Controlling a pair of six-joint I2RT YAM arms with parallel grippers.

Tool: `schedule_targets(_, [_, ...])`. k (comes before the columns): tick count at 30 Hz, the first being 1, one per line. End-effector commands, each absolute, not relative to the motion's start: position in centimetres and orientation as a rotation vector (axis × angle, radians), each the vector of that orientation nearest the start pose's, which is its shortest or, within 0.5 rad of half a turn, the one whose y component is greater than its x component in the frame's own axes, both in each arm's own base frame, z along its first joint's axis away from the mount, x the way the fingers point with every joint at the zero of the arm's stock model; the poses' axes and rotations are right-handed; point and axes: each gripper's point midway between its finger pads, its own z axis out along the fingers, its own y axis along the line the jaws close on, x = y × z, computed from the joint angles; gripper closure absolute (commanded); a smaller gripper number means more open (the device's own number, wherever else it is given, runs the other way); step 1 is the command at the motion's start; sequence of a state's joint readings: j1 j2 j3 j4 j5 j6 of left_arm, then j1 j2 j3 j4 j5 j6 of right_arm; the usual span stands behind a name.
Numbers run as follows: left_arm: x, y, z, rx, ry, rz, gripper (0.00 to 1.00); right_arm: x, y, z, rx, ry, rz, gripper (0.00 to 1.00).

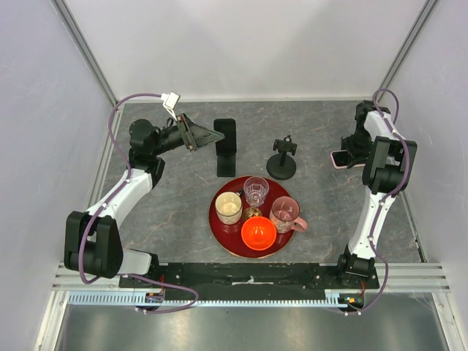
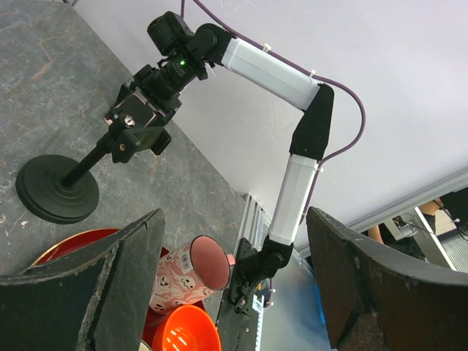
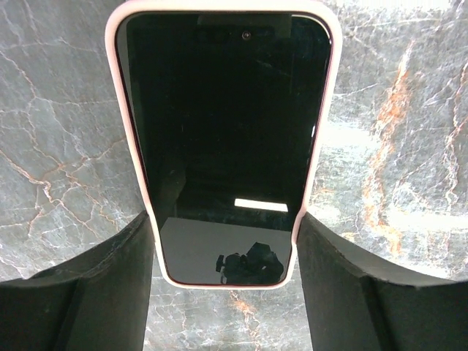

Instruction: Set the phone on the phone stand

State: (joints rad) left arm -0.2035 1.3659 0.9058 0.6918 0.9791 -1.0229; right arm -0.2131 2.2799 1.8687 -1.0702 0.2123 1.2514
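Note:
The phone (image 3: 223,124), in a pink case with a dark screen up, sits between my right gripper's (image 3: 227,230) fingers, which press on both of its long edges near its lower end. In the top view the phone (image 1: 338,158) is at the far right of the table, sticking out leftward from the right gripper (image 1: 351,153). I cannot tell whether it is off the table. The phone stand (image 1: 281,164), with a black disc base, thin post and clamp head, stands left of the phone; it also shows in the left wrist view (image 2: 69,179). My left gripper (image 1: 213,135) is open, empty and raised at the far left.
A flat black L-shaped stand (image 1: 226,146) sits beside the left gripper. A red tray (image 1: 219,227) in front of the phone stand holds a cream cup (image 1: 228,208), a clear glass (image 1: 256,191), a pink mug (image 1: 285,214) and an orange bowl (image 1: 258,233).

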Motion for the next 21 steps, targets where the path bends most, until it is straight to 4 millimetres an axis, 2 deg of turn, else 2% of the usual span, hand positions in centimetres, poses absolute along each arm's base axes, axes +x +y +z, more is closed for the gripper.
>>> schedule_targets(1, [30.4,-23.4,35.4,0.373,1.57,-1.622,0.15,41.9,-9.7,-0.1,1.938,2.253,-0.336,1.0])
schedule_targets(4, [30.4,-23.4,35.4,0.372,1.571,-1.623,0.15,42.1,-10.0,1.5,1.876,2.222,-0.338,1.0])
schedule_targets(6, [30.4,-23.4,35.4,0.372,1.571,-1.623,0.15,41.5,-10.0,2.4,1.842,2.215,-0.319,1.0])
schedule_targets(7, [30.3,-23.5,35.4,0.374,1.571,-1.625,0.15,42.9,-10.2,2.8,1.782,2.175,-0.249,1.0])
schedule_targets(8, [30.3,-23.5,35.4,0.374,1.569,-1.624,0.16,41.7,-9.9,3.3,1.763,2.164,-0.222,1.0])
schedule_targets(9, [30.3,-23.5,35.4,0.374,1.571,-1.625,0.15,41.9,-10.0,4.0,1.725,2.131,-0.189,1.0])
schedule_targets(10, [30.4,-23.5,35.3,0.37,1.573,-1.625,0.15,43.6,-10.3,7.3,1.646,2.01,-0.096,1.0])
schedule_targets(11, [30.4,-23.5,35.3,0.37,1.573,-1.624,0.15,42.2,-10.4,6.6,1.56,2.043,-0.136,1.0])
schedule_targets(12, [30.4,-23.5,35.3,0.371,1.575,-1.626,0.15,43.8,-10.5,8.4,1.48,1.958,-0.082,1.0])
schedule_targets(13, [30.5,-23.5,35.3,0.37,1.573,-1.624,0.15,43.9,-10.7,11.3,1.42,1.889,-0.058,1.0])
schedule_targets(14, [30.4,-23.5,35.3,0.371,1.573,-1.626,0.15,43.2,-10.9,11.4,1.329,1.914,-0.108,1.0])
schedule_targets(16, [30.4,-23.5,35.3,0.371,1.573,-1.626,0.15,44.0,-10.5,14.9,1.18,1.855,-0.112,1.0])
schedule_targets(17, [30.4,-23.4,35.4,0.373,1.572,-1.625,0.15,43.7,-10.3,15.3,1.073,1.886,-0.157,1.0])
schedule_targets(18, [30.4,-23.4,35.4,0.37,1.573,-1.625,0.15,44.4,-9.6,17.1,0.989,1.833,-0.177,1.0])
schedule_targets(19, [30.4,-23.5,35.4,0.37,1.573,-1.627,0.15,44.1,-9.0,19.6,0.922,1.776,-0.161,1.0])
schedule_targets(20, [30.4,-23.5,35.3,0.369,1.574,-1.626,0.15,43.1,-8.2,19.1,0.863,1.779,-0.162,1.0])
schedule_targets(21, [30.4,-23.5,35.4,0.371,1.571,-1.625,0.15,43.8,-6.6,21.7,0.727,1.708,-0.125,1.0])
